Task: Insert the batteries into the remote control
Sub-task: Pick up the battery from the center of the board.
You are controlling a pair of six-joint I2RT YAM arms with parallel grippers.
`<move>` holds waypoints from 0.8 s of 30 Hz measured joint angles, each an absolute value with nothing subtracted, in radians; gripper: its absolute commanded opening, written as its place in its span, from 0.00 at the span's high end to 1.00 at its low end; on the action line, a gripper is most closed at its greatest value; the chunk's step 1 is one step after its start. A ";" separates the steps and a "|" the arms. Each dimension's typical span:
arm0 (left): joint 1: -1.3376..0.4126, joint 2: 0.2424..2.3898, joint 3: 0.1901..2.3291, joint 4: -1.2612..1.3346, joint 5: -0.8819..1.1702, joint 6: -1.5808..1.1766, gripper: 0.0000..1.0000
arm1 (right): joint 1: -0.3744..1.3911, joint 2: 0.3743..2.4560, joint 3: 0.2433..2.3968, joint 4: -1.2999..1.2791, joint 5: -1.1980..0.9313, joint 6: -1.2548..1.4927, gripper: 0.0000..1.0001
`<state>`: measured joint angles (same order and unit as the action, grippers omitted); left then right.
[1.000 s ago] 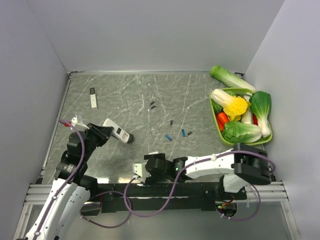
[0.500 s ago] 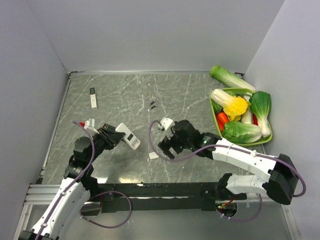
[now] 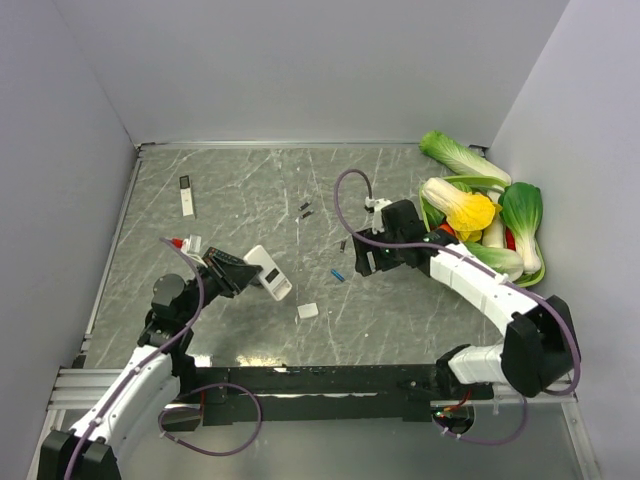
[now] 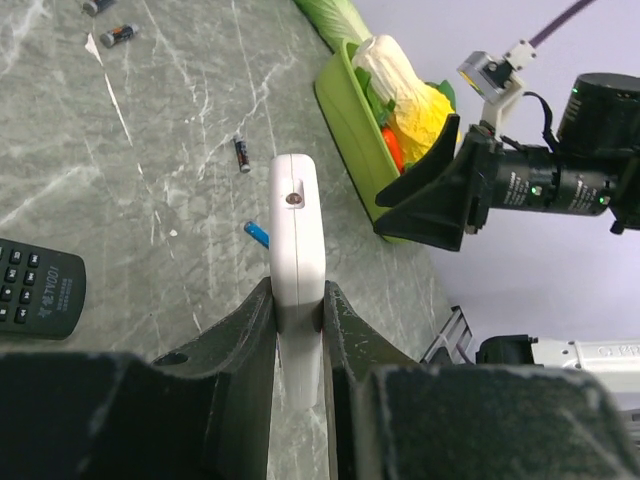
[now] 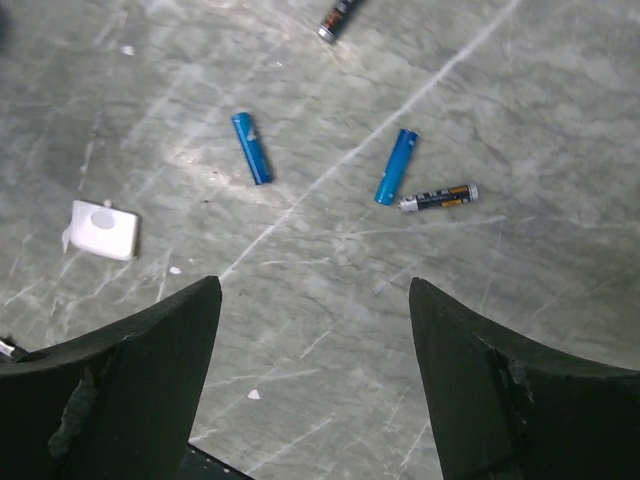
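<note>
Right wrist view: the right fingers [image 5: 150,350] stand wide apart over the grey surface [image 5: 330,300], holding nothing. Ahead of them two blue batteries [image 5: 251,147] and a black battery [image 5: 438,197] lie loose, with a small white cover [image 5: 103,228] off to one side. The left fingers [image 4: 245,320] are clamped on the white remote [image 4: 297,250], held on edge
</note>
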<state>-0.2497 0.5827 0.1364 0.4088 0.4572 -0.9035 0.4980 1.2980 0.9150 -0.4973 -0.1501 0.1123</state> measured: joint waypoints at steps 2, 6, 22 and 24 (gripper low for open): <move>-0.250 0.603 0.133 0.432 0.464 -0.902 0.99 | 0.481 1.327 0.918 -0.502 -0.152 0.125 0.21; -0.250 0.644 0.128 0.474 0.478 -0.900 0.99 | 0.473 1.399 0.948 -0.503 -0.154 0.139 0.29; -0.250 0.672 0.095 0.566 0.482 -0.872 0.99 | 0.473 1.758 1.245 -0.455 -0.112 0.334 0.57; -0.252 0.674 0.094 0.567 0.480 -0.868 0.99 | 0.474 1.794 1.261 -0.451 -0.105 0.355 0.57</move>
